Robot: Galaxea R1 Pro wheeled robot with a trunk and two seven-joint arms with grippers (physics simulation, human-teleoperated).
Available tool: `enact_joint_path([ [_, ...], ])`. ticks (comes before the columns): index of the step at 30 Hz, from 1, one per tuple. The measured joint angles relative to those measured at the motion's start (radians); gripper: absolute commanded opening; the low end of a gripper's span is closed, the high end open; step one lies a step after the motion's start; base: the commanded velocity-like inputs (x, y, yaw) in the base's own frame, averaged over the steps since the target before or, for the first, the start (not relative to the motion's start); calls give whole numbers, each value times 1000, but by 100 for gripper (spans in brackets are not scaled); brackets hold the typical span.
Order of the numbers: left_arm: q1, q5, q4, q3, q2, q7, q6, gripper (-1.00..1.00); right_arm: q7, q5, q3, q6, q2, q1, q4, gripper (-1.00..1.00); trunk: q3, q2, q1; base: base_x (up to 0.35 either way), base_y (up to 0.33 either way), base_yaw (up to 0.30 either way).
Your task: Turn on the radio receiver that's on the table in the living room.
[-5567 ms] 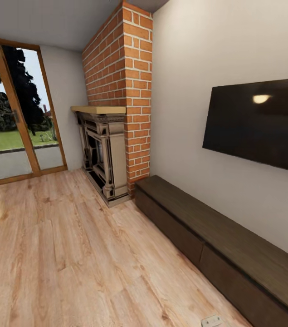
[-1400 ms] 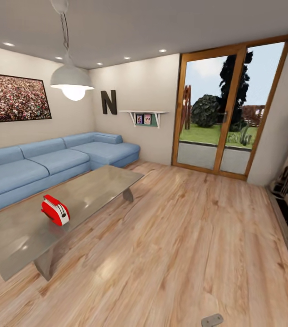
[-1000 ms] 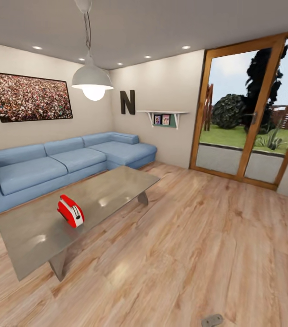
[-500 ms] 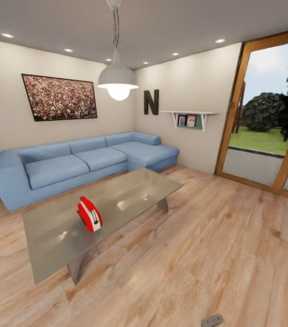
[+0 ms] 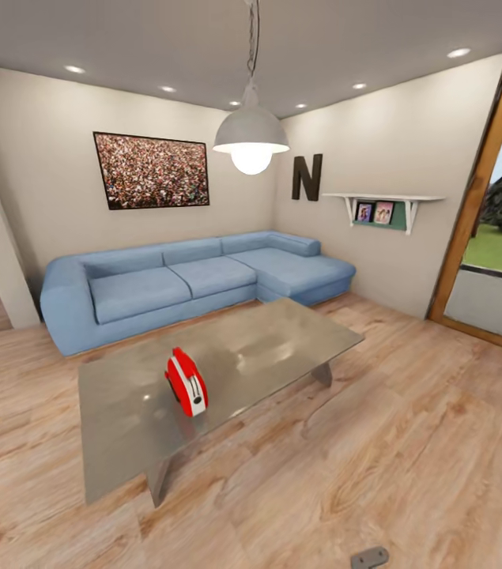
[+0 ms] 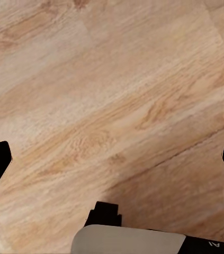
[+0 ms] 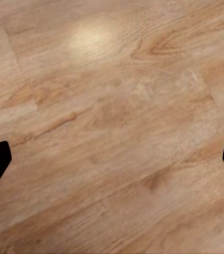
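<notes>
Red radio receiver [image 5: 186, 383] upright on table [image 5: 282, 348]; sofa [image 5: 195, 280] behind; both claws spread.

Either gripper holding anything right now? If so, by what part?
Nothing held. Both wrist views show fingertips spread wide over bare floor: left gripper, right gripper. The radio stands untouched on the table.
</notes>
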Motion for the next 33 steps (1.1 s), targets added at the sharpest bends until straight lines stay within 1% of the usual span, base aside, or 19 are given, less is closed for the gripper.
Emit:
enact_joint_path([
  [10, 0, 0, 0, 0, 0, 1, 0, 100, 0, 0, 0, 0, 0, 0, 0, 100, 0, 0, 0, 317, 0, 300],
  [17, 0, 0, 0, -1, 0, 0, 0, 100, 0, -2, 3, 0, 1, 0, 1, 100, 0, 0, 0, 74, 0, 300],
  [20, 0, 0, 0, -3, -1, 0, 1, 100, 0, -5, 78, 0, 1, 0, 2, 100, 0, 0, 0, 3, 0, 300],
  [21, 0, 0, 0, -3, -1, 1, 1, 100, 0, -5, 92, 1, 2, 0, 2, 100, 0, 0, 0, 1, 0, 300],
  [23, 0, 0, 0, -3, -1, 1, 2, 100, 0, -4, 107, 1, 2, 0, 0, 100, 0, 0, 0, 1, 0, 300],
  [26, 0, 0, 0, -3, -1, 0, 3, 100, 0, -2, 115, 4, 4, -1, -13, 100, 0, 0, 0, 0, 0, 300],
  [27, 0, 0, 0, -4, -1, 0, 3, 100, -1, -2, 117, 7, 10, -2, -24, 100, 0, 0, 0, 0, 0, 300],
  [30, 0, 1, 0, -4, -1, 0, 3, 100, -2, 1, 119, 18, 31, -3, -82, 100, 0, 0, 0, 0, 0, 300],
  [32, 0, 1, 0, -5, -1, 0, 3, 100, -2, 1, 119, 27, 34, -3, -109, 100, 0, 0, 0, 0, 0, 300],
  [33, 0, 1, 0, -5, -2, 0, 3, 100, -2, 2, 119, 44, 35, -3, -140, 100, 0, 0, 0, 0, 0, 300],
])
